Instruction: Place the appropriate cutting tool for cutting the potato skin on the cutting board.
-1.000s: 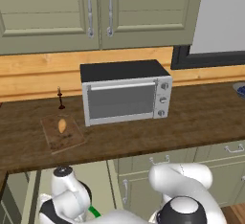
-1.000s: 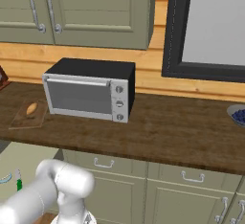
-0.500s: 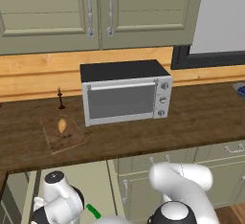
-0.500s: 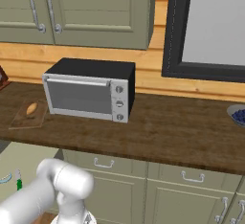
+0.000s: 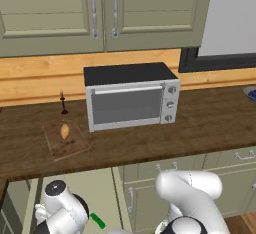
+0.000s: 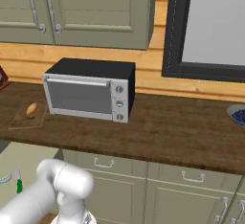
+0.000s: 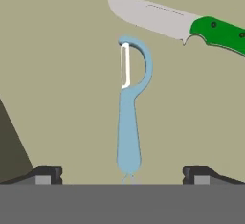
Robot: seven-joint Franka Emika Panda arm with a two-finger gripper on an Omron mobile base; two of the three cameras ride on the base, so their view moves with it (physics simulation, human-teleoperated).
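A long dark-brown wooden counter (image 5: 200,128) runs under pale green cabinet doors. On it stands a boxy silver toaster oven with a black top and glass door (image 5: 131,95), the landmark here. Just left of the oven in the left base view lies the flat, roughly square brown wooden cutting board (image 5: 66,139), with the small oval tan-orange potato (image 5: 65,130) resting on it, ready for peeling. The right base view shows the same board (image 6: 28,115) and potato (image 6: 31,108) left of the oven (image 6: 88,89).

The white arm with dark joints bends well below and left of the oven, reaching down beside the cabinets rather than over the counter, because the tools lie on a lower, smooth pale-olive surface (image 7: 57,74).

In the hand view, the gripper (image 7: 122,173) has its two dark fingertips spread wide apart, holding nothing, one on each side of the slim handle of the small light-blue peeler (image 7: 129,122). The peeler lies flat, its looped head with a thin pale blade pointing away from the fingers. Just beyond the head lies a green-handled knife with a smooth white blade (image 7: 177,22), apart from the peeler.
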